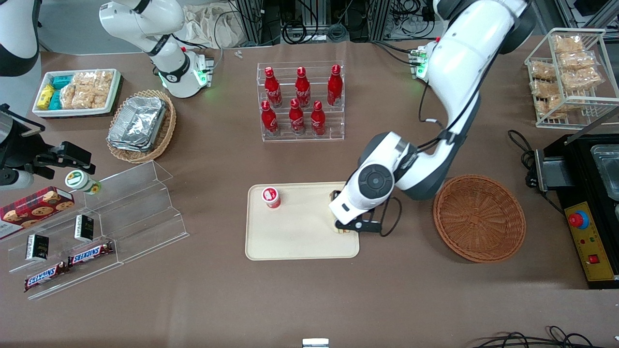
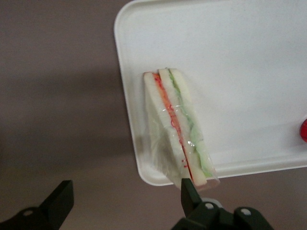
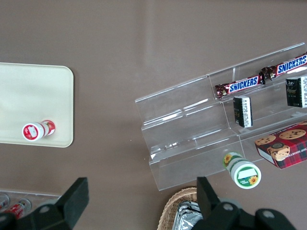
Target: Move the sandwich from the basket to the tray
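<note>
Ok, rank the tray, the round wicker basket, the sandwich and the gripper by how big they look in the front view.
1. tray, largest
2. basket, a little smaller
3. gripper, open above the tray's basket-side edge; sandwich, mostly hidden beneath it, so these two cannot be ranked.

Front view: high, looking steeply down over the whole counter (image 1: 309, 299). Left wrist view: close, straight down past the gripper (image 2: 127, 201). Both wrist views and the front view share the tray (image 1: 300, 244).
</note>
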